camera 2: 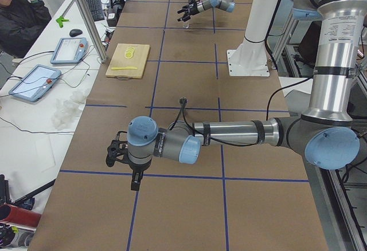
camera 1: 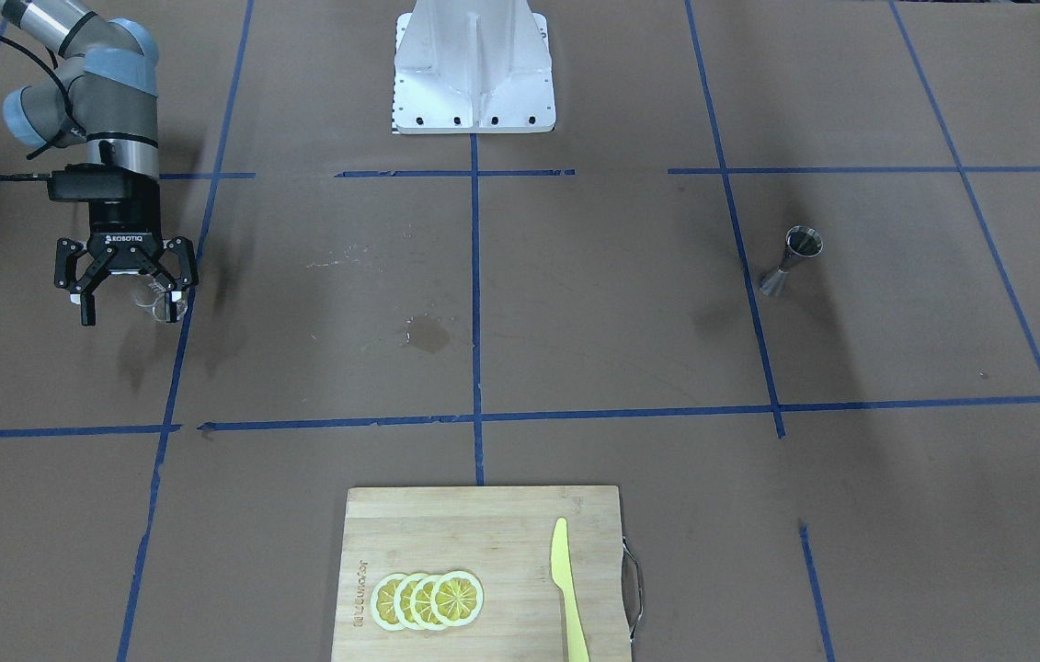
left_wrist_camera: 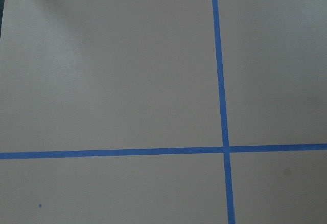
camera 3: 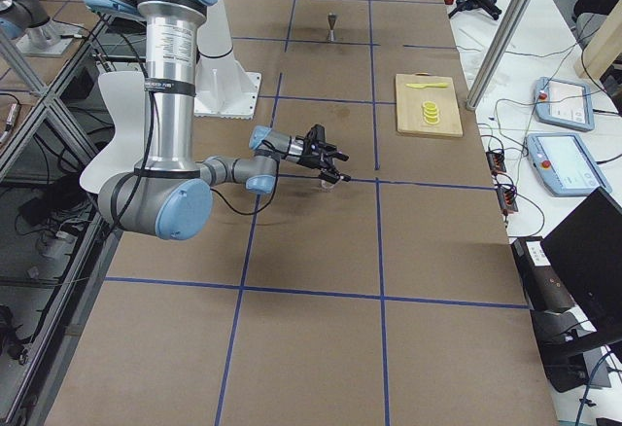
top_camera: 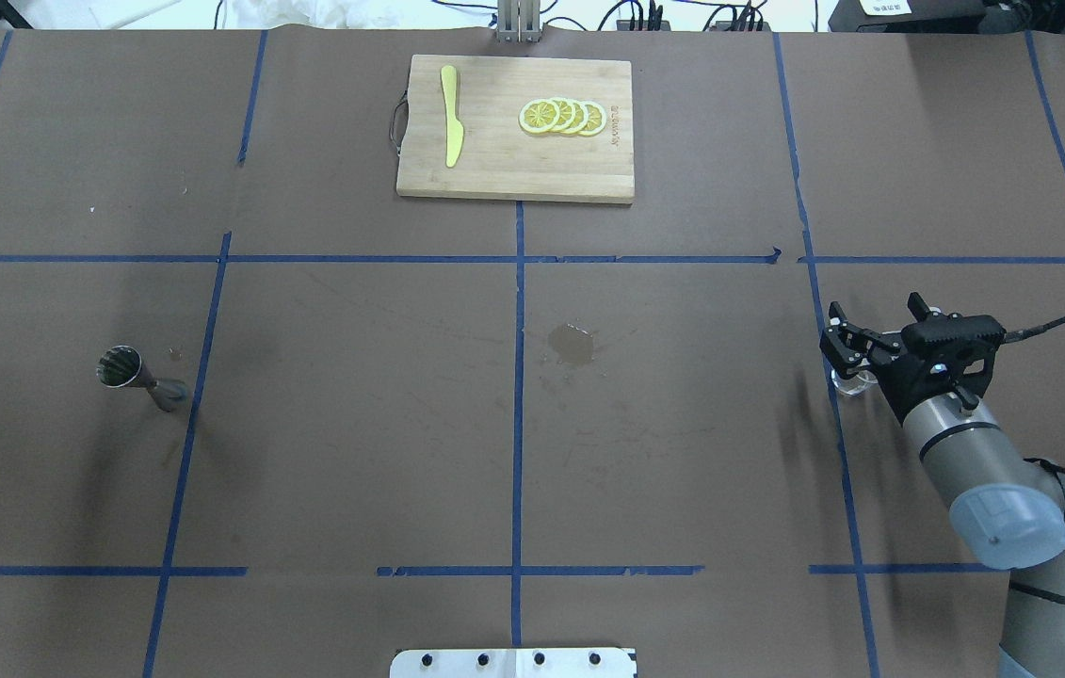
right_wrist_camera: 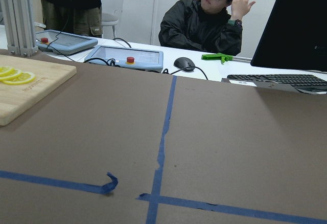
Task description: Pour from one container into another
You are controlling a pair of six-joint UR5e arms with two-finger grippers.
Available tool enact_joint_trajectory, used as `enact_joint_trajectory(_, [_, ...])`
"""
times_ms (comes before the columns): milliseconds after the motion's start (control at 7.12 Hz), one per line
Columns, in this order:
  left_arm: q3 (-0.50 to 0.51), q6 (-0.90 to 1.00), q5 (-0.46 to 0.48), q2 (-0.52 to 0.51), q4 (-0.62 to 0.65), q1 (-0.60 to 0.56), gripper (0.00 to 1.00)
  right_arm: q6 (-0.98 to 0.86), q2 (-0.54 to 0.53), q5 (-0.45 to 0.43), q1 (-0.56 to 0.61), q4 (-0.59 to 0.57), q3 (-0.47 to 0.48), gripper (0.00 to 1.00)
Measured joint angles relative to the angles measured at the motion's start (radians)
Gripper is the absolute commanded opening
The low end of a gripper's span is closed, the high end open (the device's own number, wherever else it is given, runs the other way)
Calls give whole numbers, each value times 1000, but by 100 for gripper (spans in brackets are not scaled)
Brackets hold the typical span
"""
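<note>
The small clear glass cup (camera 1: 152, 297) stands on the brown table by a blue tape line, and shows again in the overhead view (top_camera: 850, 380). My right gripper (camera 1: 131, 308) hangs open just over it, fingers spread to either side and apart from the glass. The silver hourglass jigger (camera 1: 791, 262) stands upright far across the table (top_camera: 141, 377), with no gripper near it. My left gripper (camera 2: 117, 153) shows only in the exterior left view, low over bare table, and it is open.
A wooden cutting board (top_camera: 494, 169) at the far middle edge carries lemon slices (top_camera: 562, 116) and a yellow knife (top_camera: 450, 127). A dark wet stain (top_camera: 572, 345) marks the table's centre. The white robot base (camera 1: 474, 69) stands at the near edge. A person (camera 2: 20, 16) sits beyond the table.
</note>
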Motion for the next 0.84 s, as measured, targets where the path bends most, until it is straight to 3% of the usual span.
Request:
enact_joint_trajectory(281, [0,0,0,0,0,0,100,-112,0,311,181,-5,3,100])
enact_joint_trajectory(561, [0,0,0,0,-1,0,100,-265,-3,704,429,-38,-10,100])
enact_joint_trajectory(842, [1,1,-1,3,1,0,100,-540,2,1112,736,-193,-16,100])
